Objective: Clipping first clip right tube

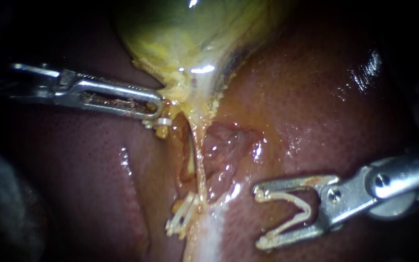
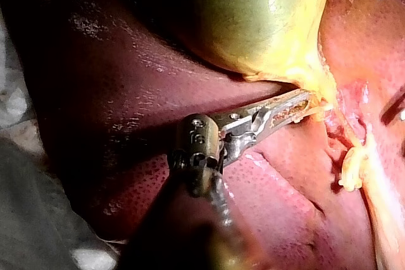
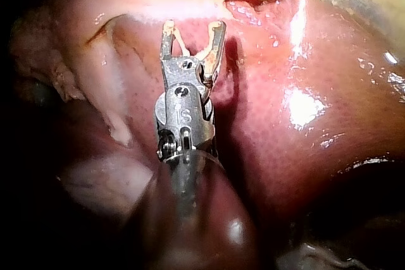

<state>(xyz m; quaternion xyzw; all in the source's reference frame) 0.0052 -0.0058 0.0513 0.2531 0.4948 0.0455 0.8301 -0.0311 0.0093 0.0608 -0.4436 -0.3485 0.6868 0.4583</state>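
Approach phase: with left instrument (image 1: pixel 156 106) hand closed, apparently on the gallbladder (image 1: pixel 180 43) neck, advance right instrument (image 1: pixel 260 217), hand gripping an unfired clip (image 1: pixel 294 213) spread wide, across the liver (image 1: pixel 326 121) to straddle the right tube (image 1: pixel 201 165), currently well apart, then close squarely.

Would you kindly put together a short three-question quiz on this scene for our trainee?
1. True or false: the clip carried by the right instrument is closed around a tube.
2. What does the left instrument hold? A) a loose clip B) tissue at the neck of the gallbladder C) nothing
3. Fill in: the red tissue under the right instrument is the ____.
Key: 1 false, the clip is open and apart from the tissue; 2 B; 3 liver.
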